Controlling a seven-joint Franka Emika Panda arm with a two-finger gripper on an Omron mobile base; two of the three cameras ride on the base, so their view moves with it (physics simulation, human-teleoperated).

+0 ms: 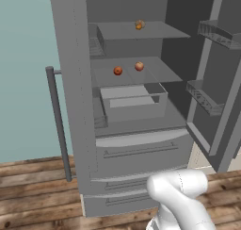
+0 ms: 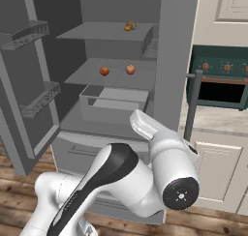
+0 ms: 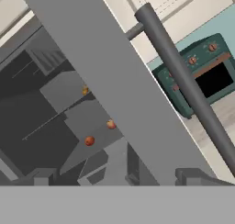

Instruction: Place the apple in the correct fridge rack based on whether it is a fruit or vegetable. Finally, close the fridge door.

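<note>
The fridge stands open. A small red apple [image 1: 117,71] [image 2: 104,71] [image 3: 89,140] lies on the middle fridge rack [image 1: 162,72] [image 2: 82,75], with a paler red fruit [image 1: 139,66] [image 2: 130,69] beside it. An orange-brown lumpy fruit [image 1: 139,25] [image 2: 129,25] sits on the top rack [image 1: 160,31]. My gripper [image 3: 117,179] is open and holds nothing. It hangs well in front of the fridge, looking past the edge of a grey door panel [image 3: 114,90]. The arm [image 2: 145,172] is folded low before the fridge drawers.
One open door with wire-mesh bins [image 1: 209,99] [image 2: 38,102] swings out on one side. On the other side, a grey door panel carries a long bar handle [image 1: 56,120] [image 2: 193,104] [image 3: 188,85]. A clear drawer [image 1: 134,104] sits below the racks. A green oven [image 2: 220,78] stands beyond.
</note>
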